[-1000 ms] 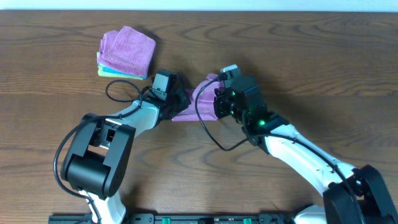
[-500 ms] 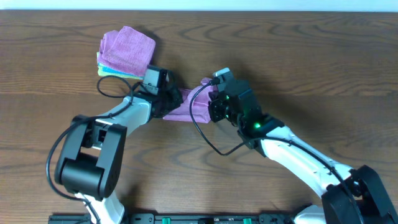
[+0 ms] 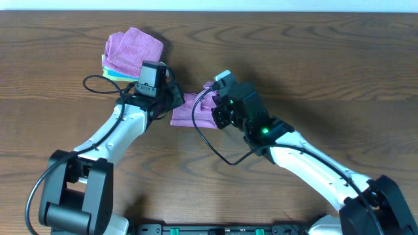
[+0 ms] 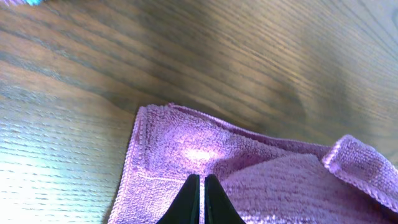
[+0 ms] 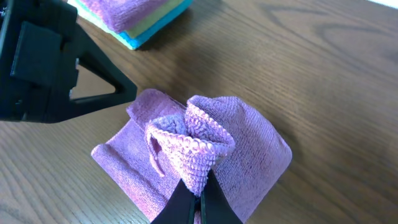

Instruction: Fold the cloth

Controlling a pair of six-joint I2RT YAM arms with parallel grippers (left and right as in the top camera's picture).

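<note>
- On the dark, wood-grain tabletop point(image 3: 326, 65), left of centre toward the far edge, lies the purple cloth point(image 3: 186, 112), bunched.
- The left gripper point(image 4: 200, 186) is pinched together, empty, above the cloth.
- The right gripper point(image 5: 198, 193) clamps a raised fold of it.
- A stack of folded cloths point(image 3: 132, 55) sits near the far left corner.

A dark brown wood-grain table point(image 3: 339, 59) carries a rumpled purple terry cloth point(image 3: 185, 112) near its middle, partly flat on the wood and partly bunched upward, and, apart toward the far left, a neat stack of folded cloths point(image 3: 132, 55), purple over yellow-green and teal.
</note>
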